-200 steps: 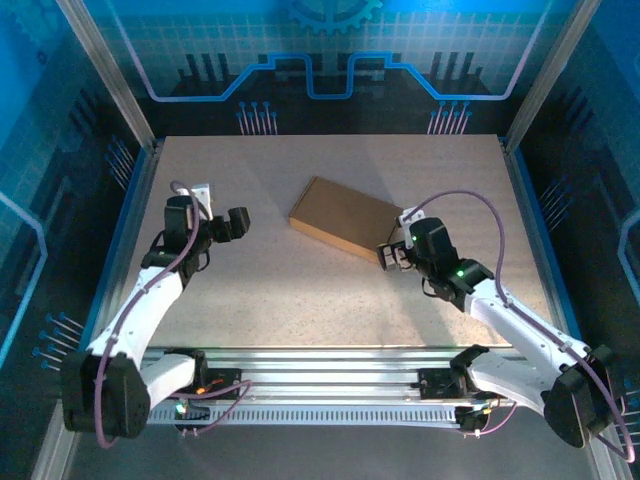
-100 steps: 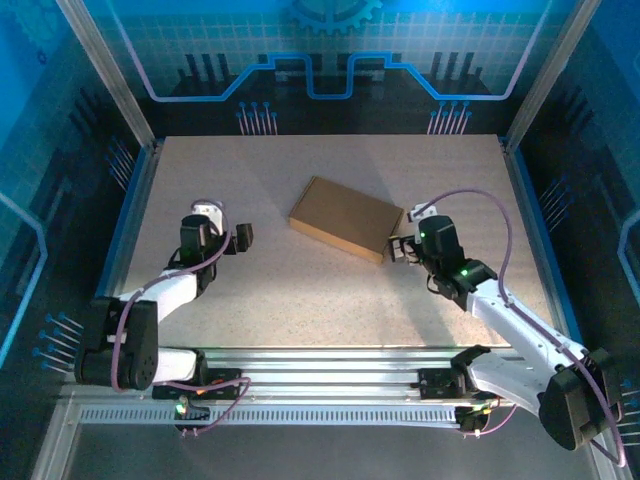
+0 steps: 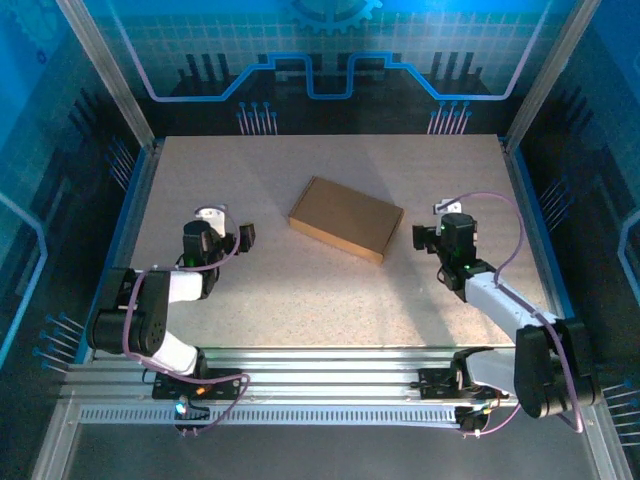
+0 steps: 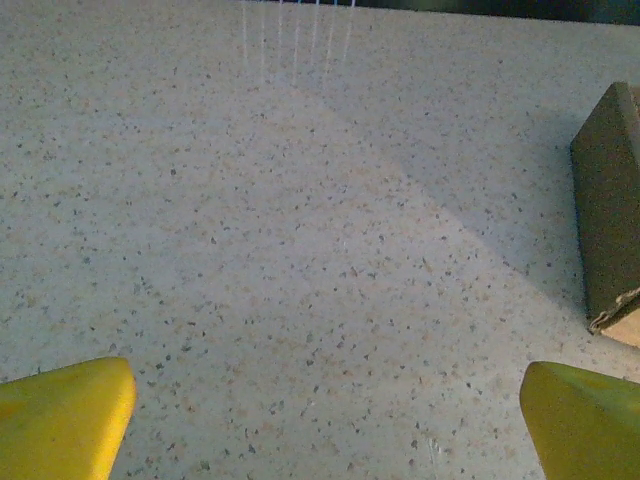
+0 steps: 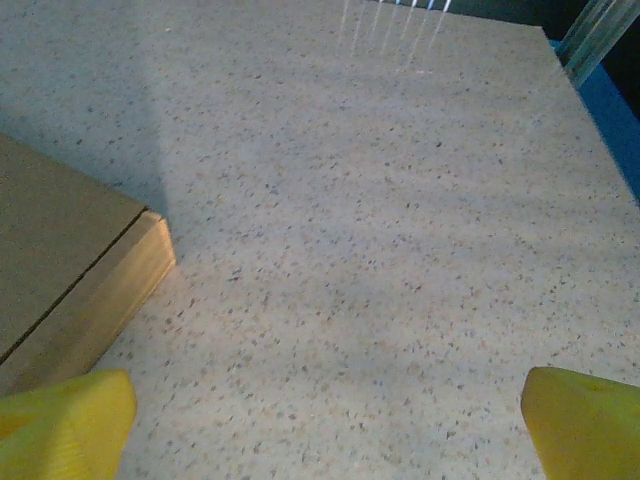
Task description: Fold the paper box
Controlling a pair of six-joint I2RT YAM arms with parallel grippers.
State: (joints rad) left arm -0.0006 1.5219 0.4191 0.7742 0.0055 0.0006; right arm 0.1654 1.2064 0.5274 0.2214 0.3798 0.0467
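Box condition: paper box [image 3: 346, 218] is plain brown cardboard, closed up as a shallow rectangular mailer with a flat top and its flaps down. The left wrist view shows its lower corner edge slightly uneven.
Box position: it lies flat on the speckled table [image 3: 300, 300], turned at an angle, between the two grippers.
Left arm: folded low with the elbow drawn back toward its base. The forearm lies close over the table and the wrist points toward the box.
Left gripper [image 3: 243, 236]: yellow fingers [image 4: 70, 410] are spread wide with bare table between them. It sits well apart from the box's left end.
Right arm: folded low in the same way, with the wrist turned toward the box.
Right gripper [image 3: 422, 238]: fingers are spread wide over bare table. It sits near the box's right corner, apart from it.
Left wrist view: the box's short end lies ahead and to the right of the fingertips.
Right wrist view: the box's corner lies just ahead of the left-hand fingertip. There is no contact.
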